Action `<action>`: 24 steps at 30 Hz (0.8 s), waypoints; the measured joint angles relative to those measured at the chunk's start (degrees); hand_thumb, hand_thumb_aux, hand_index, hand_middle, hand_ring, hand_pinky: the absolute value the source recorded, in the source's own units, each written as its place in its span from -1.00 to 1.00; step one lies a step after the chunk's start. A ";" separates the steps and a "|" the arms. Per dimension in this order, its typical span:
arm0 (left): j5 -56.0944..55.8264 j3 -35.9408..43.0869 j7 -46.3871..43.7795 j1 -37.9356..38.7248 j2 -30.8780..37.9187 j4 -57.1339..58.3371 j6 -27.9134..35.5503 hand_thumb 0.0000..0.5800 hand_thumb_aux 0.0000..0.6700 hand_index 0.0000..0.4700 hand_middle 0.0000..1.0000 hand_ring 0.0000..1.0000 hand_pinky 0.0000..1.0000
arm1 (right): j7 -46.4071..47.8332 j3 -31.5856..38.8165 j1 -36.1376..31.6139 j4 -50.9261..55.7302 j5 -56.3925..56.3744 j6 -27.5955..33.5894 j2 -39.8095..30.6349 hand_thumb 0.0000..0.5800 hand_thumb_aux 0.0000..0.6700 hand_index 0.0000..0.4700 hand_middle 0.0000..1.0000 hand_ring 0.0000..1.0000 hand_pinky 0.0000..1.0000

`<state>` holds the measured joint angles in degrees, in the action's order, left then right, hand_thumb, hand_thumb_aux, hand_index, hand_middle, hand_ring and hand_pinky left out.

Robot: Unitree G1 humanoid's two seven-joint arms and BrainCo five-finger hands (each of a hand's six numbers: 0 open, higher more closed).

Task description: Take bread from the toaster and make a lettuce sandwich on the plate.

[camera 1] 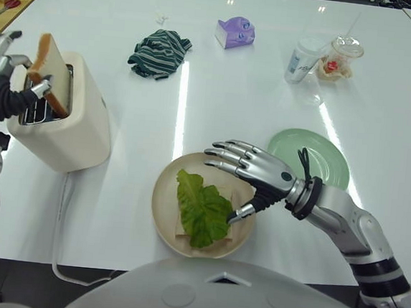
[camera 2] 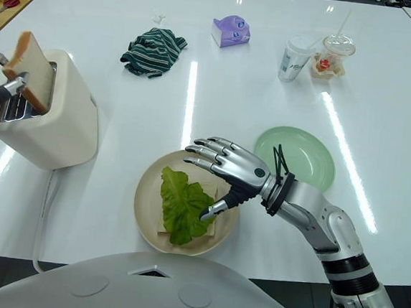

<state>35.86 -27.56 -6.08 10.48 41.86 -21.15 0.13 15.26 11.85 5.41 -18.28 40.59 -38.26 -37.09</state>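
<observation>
Near the front edge of the white table [camera 1: 195, 110] sits a round beige plate [camera 1: 164, 194], and everything else is placed from it. On the plate lies a bread slice [camera 2: 203, 194] with a crinkled green lettuce leaf [camera 1: 202, 210] spread over it, hiding most of the bread. Over the plate's right rim hovers the right hand [camera 1: 254, 169], palm down, fingers stretched out and close together, holding nothing. Its thumb points down at the right edge of the lettuce leaf; whether it touches cannot be told. Left of the plate stands a cream toaster [camera 1: 67, 131], and its cord [camera 1: 59, 220] runs toward the table's front edge, also left of the plate. On the toaster's far side from the plate is the left hand [camera 1: 6, 90], its fingers closed on a second bread slice [camera 1: 49, 68]. This slice leans left and stands tall above the toaster, its lower end at the mouth of the slot. Just right of the plate, partly behind the right wrist, lies a green saucer [camera 1: 329, 161]. Well behind the plate lie a crumpled striped cloth [camera 1: 159, 51] and a purple tissue box [camera 1: 235, 32]. Behind and to the right of the plate stand a white lidded cup [camera 1: 302, 59] and, close to it, a clear plastic cup [camera 1: 340, 59] with something red inside.
</observation>
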 measured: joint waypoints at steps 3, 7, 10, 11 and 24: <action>-0.04 -0.53 1.26 -0.66 -0.23 -0.54 -0.32 1.00 1.00 1.00 -1.00 -1.00 -1.00 | -0.05 0.00 -0.04 0.14 0.00 0.00 0.10 -1.00 -1.00 -1.00 -1.00 -1.00 -1.00; -0.05 -1.85 2.88 -1.80 -0.39 -1.58 -0.40 1.00 1.00 1.00 -1.00 -1.00 -1.00 | -0.10 0.00 -0.16 0.21 -0.02 0.00 0.23 -1.00 -1.00 -1.00 -1.00 -1.00 -1.00; -0.03 -2.26 3.49 -2.12 -0.48 -1.60 -0.23 1.00 1.00 1.00 -1.00 -1.00 -1.00 | -0.10 0.02 -0.63 0.28 -0.02 0.00 0.28 -1.00 -1.00 -1.00 -1.00 -1.00 -1.00; -0.03 -2.38 3.59 -2.23 -0.51 -1.62 -0.17 1.00 1.00 1.00 -1.00 -1.00 -1.00 | -0.11 0.02 -0.72 0.31 -0.03 0.00 0.29 -1.00 -1.00 -1.00 -1.00 -1.00 -1.00; -14.06 -5.39 1.72 -6.66 -3.81 -2.41 1.40 1.00 1.00 1.00 -1.00 -1.00 -1.00 | -0.80 0.14 -1.03 0.73 -0.01 0.00 0.54 -1.00 -1.00 -1.00 -1.00 -1.00 -1.00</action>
<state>21.80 -32.95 -4.36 3.81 38.05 -23.56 1.53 14.47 12.00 4.38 -17.55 40.58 -38.26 -36.54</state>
